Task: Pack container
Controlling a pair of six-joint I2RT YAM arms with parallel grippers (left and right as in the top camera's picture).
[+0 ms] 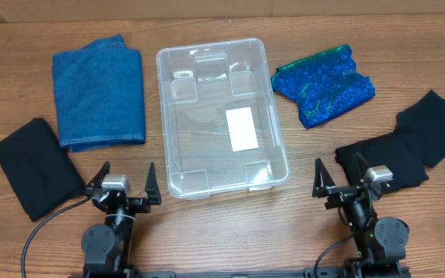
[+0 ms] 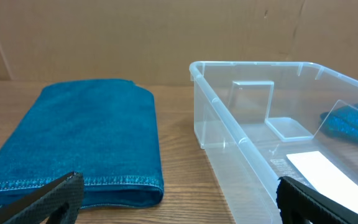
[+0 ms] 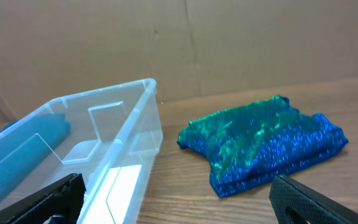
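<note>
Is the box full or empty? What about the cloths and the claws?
container, empty, upright, no lid.
denim cloth, folded.
sparkly cloth, loosely folded.
left black cloth, folded flat.
right black cloth, spread out, rumpled.
left gripper, open, holding nothing.
right gripper, open, holding nothing.

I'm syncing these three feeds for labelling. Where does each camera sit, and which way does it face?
Overhead: above the table, looking straight down at the container; the left gripper and right gripper, both open, show at the bottom edge.
Left wrist: low on the left arm, facing forward at the denim cloth and container; its fingers frame the bottom.
Right wrist: low on the right arm, same heading, at the sparkly cloth and container; fingers likewise.
Shared: all three see the container.
</note>
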